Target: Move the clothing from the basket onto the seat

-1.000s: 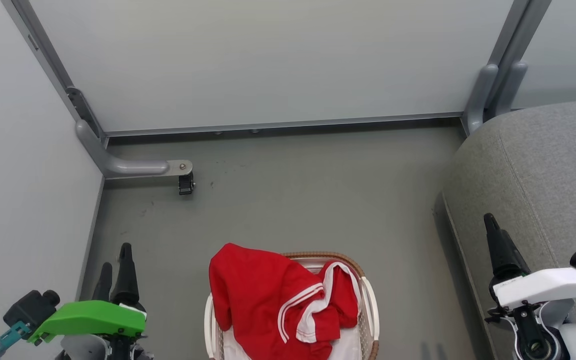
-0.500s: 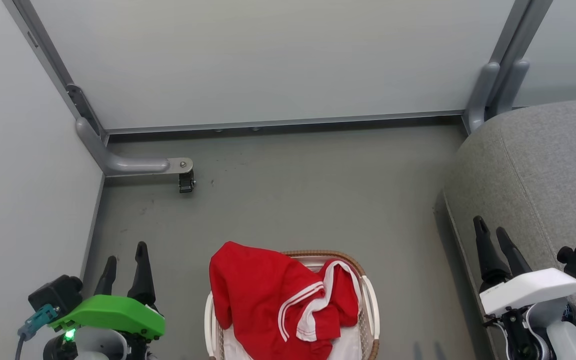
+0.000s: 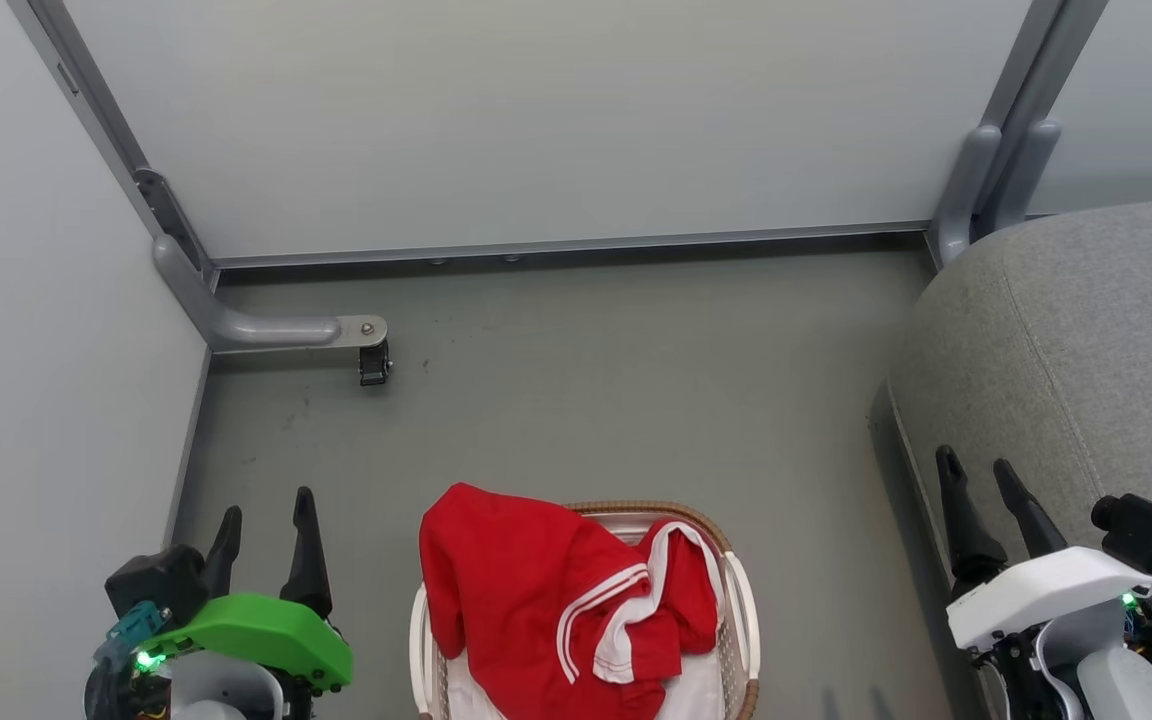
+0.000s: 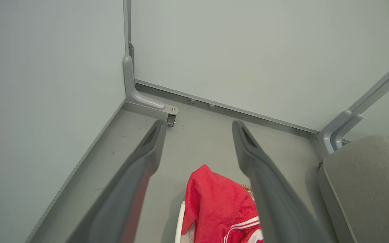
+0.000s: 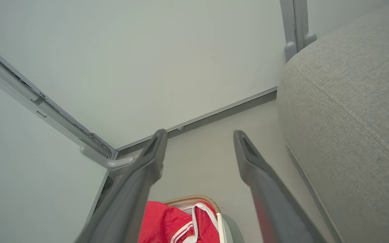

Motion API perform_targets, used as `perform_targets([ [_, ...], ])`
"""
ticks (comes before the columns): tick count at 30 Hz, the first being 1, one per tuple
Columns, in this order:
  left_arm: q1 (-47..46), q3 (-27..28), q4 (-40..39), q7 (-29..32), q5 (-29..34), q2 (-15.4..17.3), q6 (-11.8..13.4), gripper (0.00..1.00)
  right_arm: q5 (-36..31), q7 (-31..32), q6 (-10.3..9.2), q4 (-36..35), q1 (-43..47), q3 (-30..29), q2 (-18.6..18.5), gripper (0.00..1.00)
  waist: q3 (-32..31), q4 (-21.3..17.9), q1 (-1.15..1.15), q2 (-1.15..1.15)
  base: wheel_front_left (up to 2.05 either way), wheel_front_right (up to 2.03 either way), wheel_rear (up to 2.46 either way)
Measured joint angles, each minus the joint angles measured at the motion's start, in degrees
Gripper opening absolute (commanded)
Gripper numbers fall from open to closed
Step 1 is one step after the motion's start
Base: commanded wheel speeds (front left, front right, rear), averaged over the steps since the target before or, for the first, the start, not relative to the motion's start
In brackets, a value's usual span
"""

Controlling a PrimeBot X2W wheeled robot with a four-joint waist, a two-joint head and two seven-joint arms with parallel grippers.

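Clothing point(image 3: 526, 590) in basket point(image 3: 736, 640) on floor point(image 3: 586, 400), seat point(image 3: 1086, 330) to its right, wall point(image 3: 536, 130) behind

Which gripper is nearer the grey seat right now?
Right. The right gripper hangs open beside the seat, at its basket-side edge; the left gripper, also open, is beyond the basket, near the left wall.

We note bright red clothing point(image 3: 521, 590) with white stripes and trim, a white perforated basket point(image 3: 744, 612) rimmed in brown weave, a grey woven seat point(image 3: 1086, 330) and grey floor point(image 3: 596, 400).
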Motion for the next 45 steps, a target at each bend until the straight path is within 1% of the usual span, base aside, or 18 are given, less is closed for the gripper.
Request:
perform_targets([
  [9, 0.0, -1.5, -0.3, -1.3, 4.8, 0.4, 1.3, 1.00, -7.1, -1.3, 0.00, 0.9, 0.0, 0.5, -0.1, 1.00, -0.1, -0.1, 0.00, 0.00, 0.00, 0.00, 0.00],
  [18, 0.0, -2.5, -1.0, -2.5, 10.0, 0.8, 1.8, 1.00, -12.7, -2.5, 0.00, 0.9, 0.0, 0.2, 0.2, 1.00, 0.0, -0.1, 0.00, 0.00, 0.00, 0.00, 0.00],
  [28, 1.0, -2.9, -1.2, -3.8, 14.6, 0.8, 1.8, 1.00, -17.8, -3.9, 0.00, 1.0, 0.1, -0.3, 0.7, 1.00, -0.3, -0.1, 0.00, 0.00, 0.00, 0.00, 0.00],
  [38, 1.8, -2.8, -2.4, -5.0, 19.4, 0.3, 1.2, 1.00, -22.6, -5.1, 0.00, 1.0, 0.5, -0.5, 0.9, 1.00, -0.1, -0.1, 0.00, 0.00, 0.00, 0.00, 0.00],
  [45, 1.7, -2.3, -2.1, -6.0, 22.5, -0.6, -0.6, 1.00, -25.8, -5.9, 0.01, 0.7, 0.5, -0.5, 1.0, 1.00, 1.8, -0.4, 0.00, 0.00, 0.00, 0.00, 0.00],
])
